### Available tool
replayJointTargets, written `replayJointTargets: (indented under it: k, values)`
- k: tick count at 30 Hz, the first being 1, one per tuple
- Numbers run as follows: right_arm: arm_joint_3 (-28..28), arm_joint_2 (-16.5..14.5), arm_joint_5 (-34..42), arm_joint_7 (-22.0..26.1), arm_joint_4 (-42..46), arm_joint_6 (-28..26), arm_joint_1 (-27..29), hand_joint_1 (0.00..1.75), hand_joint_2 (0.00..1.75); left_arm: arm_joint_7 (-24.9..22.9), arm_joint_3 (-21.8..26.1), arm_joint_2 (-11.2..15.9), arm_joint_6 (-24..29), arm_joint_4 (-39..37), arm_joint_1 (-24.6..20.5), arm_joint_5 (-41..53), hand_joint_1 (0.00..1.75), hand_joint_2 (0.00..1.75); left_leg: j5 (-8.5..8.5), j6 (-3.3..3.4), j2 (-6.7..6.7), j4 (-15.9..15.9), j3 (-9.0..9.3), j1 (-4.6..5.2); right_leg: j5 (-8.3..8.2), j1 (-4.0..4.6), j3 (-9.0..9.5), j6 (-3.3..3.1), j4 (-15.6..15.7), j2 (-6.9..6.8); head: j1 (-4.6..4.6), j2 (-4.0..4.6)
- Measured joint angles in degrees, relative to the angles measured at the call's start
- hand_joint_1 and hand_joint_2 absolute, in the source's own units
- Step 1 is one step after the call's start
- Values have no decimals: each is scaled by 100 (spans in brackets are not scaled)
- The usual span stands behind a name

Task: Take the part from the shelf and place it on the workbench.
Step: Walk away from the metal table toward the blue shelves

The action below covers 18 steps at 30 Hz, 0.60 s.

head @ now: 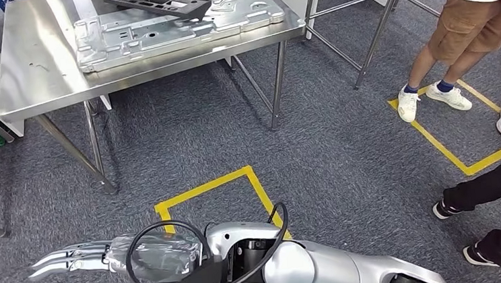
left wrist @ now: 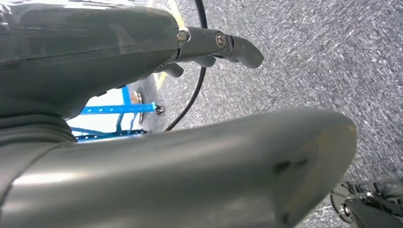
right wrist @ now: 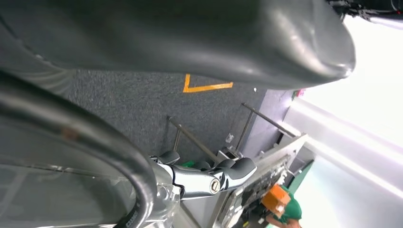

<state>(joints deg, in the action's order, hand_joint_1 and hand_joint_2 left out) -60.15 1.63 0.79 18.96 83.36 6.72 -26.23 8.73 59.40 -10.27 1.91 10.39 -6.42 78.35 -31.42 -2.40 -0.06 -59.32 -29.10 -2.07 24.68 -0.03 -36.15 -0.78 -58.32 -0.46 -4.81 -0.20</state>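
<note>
Black part lies on workbench; right hand empty

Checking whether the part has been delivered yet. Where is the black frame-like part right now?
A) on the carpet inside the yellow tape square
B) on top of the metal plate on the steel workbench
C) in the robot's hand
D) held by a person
B: in the head view the black part lies on the metal plate on the steel workbench.

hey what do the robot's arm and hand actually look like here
The arm is glossy silver with rounded shells and a black joint section. A thin black cable loops beside the wrist. The right hand has slim silver fingers under a clear film; wrist views show a thick grey thumb.
</note>
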Motion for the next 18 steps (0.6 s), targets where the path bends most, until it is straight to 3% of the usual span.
replayJointTargets:
  k: [3,4,6,8,9,10,11,13,15,17,18]
  values:
    - [-1,3,1,1,-1,0,4,0,0,-1,0,-2,1,-1,1,-1,0,0,68,127,5,16,-92,22,-60,4,-63,102,-34,5,-7,0]
    - [-1,7,1,1,-1,0,5,0,0,-1,-1,-3,1,-1,-5,-2,0,0,121,189,13,24,-142,19,14,-5,-104,127,-88,8,-10,0]
    - [1,16,2,-1,-1,0,4,0,0,-1,-1,-5,0,1,-15,-2,0,0,230,270,27,35,-264,12,407,-32,-277,158,-499,10,-14,0]
    - [1,26,2,-1,-2,0,6,0,0,-1,1,-5,0,1,-15,-2,0,0,316,287,32,28,-378,18,875,-43,-496,169,-1259,10,-18,0]
    - [1,33,2,-1,-2,0,8,0,0,-1,1,-5,0,1,-14,-2,0,0,356,287,34,25,-429,23,995,-48,-550,171,-1555,10,-17,0]
    - [0,39,2,-1,-2,0,9,0,0,-1,1,-4,0,1,-14,-2,0,0,393,283,34,23,-476,27,1003,-50,-511,169,-1657,10,-18,0]
    - [0,44,3,-1,-2,1,9,0,0,-1,1,-4,-1,1,-15,-2,0,0,428,275,32,22,-517,30,918,-51,-363,164,-1532,10,-17,0]
    - [1,46,7,-2,-1,1,3,0,0,-1,1,-5,-1,1,-16,-2,0,0,490,242,19,23,-578,31,643,-51,188,134,-734,13,-17,0]
    - [2,45,11,-3,1,0,-6,0,0,-1,-1,-7,-1,1,-20,-2,0,0,556,175,10,30,-624,37,514,-13,622,102,-26,25,-17,0]
    - [3,45,15,-7,1,1,-7,0,0,-1,-2,-7,0,1,-24,-1,0,0,629,97,11,60,-651,37,500,32,692,84,145,37,-15,0]
    - [3,46,17,-9,1,1,-4,0,0,-1,-2,-7,5,0,-24,0,0,0,649,62,13,72,-659,32,463,9,666,55,163,36,-15,0]
